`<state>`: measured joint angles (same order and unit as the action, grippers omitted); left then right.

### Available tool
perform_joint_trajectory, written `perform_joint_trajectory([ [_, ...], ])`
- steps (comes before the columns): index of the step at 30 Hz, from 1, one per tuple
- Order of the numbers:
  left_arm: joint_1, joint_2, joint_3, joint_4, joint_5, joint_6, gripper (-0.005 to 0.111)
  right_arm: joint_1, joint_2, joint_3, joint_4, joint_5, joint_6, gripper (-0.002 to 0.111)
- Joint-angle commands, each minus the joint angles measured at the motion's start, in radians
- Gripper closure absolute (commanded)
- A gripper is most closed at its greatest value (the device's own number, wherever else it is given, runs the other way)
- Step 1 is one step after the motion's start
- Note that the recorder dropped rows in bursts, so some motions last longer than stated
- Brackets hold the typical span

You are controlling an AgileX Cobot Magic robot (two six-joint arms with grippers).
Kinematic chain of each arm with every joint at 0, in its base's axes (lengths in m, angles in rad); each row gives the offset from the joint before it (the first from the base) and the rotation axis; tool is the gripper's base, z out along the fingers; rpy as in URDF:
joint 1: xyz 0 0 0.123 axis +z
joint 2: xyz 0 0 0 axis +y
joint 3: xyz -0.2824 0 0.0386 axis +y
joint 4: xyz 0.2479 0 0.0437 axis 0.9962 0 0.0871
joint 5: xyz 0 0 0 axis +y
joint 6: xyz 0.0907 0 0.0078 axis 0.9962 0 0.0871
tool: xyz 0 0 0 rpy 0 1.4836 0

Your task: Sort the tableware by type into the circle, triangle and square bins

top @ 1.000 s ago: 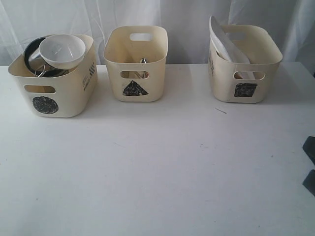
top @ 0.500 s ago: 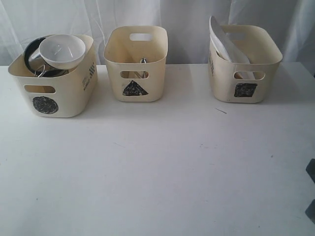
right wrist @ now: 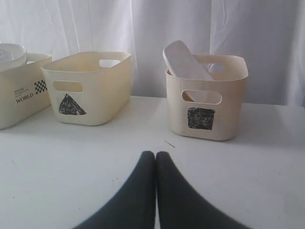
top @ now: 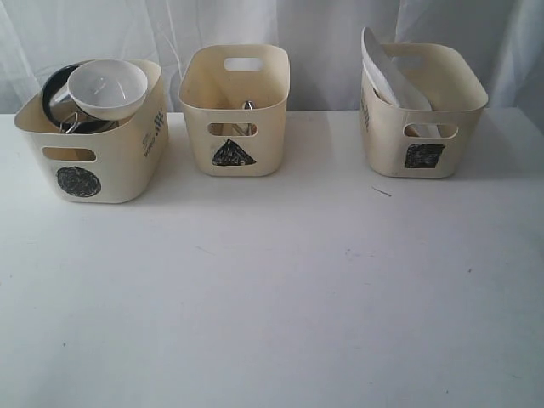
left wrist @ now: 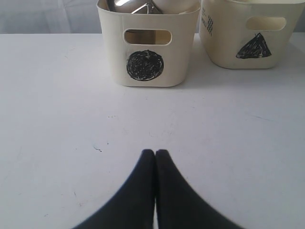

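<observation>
The sorting looks finished, and the placing follows shape. The round-bodied pieces are stacked in the circle bin (top: 110,161) at the upper left of the exterior view. The white bowl (top: 107,87) sits upright on top of the steel vessels (top: 56,98), whose dark rims show just behind and below it; the heap stands above the bin's rim, probably because it is too full for the bowl to sink in. The triangle bin (top: 263,144), upper centre, takes the long thin pieces. Only one steel utensil tip (top: 246,105) shows against its back wall; more shows through the handle slot in the bin's front. In the square bin (top: 382,144), upper right, the large white plate (top: 384,68) leans on edge with one corner above the rim, apparently too wide to lie flat. The tabletop (top: 272,297) carries no tableware, only a thin sliver (top: 381,191) in front of the square bin. Neither arm appears in the exterior view. The left end effector (left wrist: 155,153) has its jaws pressed together on nothing and hangs over bare tabletop, well apart from the circle bin it faces. The right end effector (right wrist: 155,155) is likewise closed and empty, well short of the square bin.
</observation>
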<state>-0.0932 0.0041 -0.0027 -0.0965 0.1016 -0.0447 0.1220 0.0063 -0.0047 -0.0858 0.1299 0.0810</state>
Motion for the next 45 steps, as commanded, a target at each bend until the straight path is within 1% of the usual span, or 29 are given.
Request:
perform_joint_trajectory([
  [1, 0.001, -0.004, 0.003, -0.003, -0.004, -0.003, 0.107, -0.008, -0.006, 0.005, 0.006, 0.042, -0.030, 0.108],
  [10, 0.001, -0.004, 0.003, -0.003, -0.004, -0.003, 0.107, -0.008, -0.006, 0.005, 0.008, 0.049, -0.073, 0.108],
  [14, 0.001, -0.004, 0.003, -0.003, -0.004, -0.003, 0.107, 0.007, -0.006, 0.005, 0.008, 0.049, -0.105, 0.108],
  [18, 0.001, -0.004, 0.003, -0.003, -0.004, -0.003, 0.107, 0.010, -0.006, 0.005, 0.008, 0.050, -0.081, 0.108],
  [45, 0.001, -0.004, 0.003, -0.003, -0.004, -0.003, 0.107, 0.010, -0.006, 0.005, 0.008, 0.049, -0.081, 0.108],
])
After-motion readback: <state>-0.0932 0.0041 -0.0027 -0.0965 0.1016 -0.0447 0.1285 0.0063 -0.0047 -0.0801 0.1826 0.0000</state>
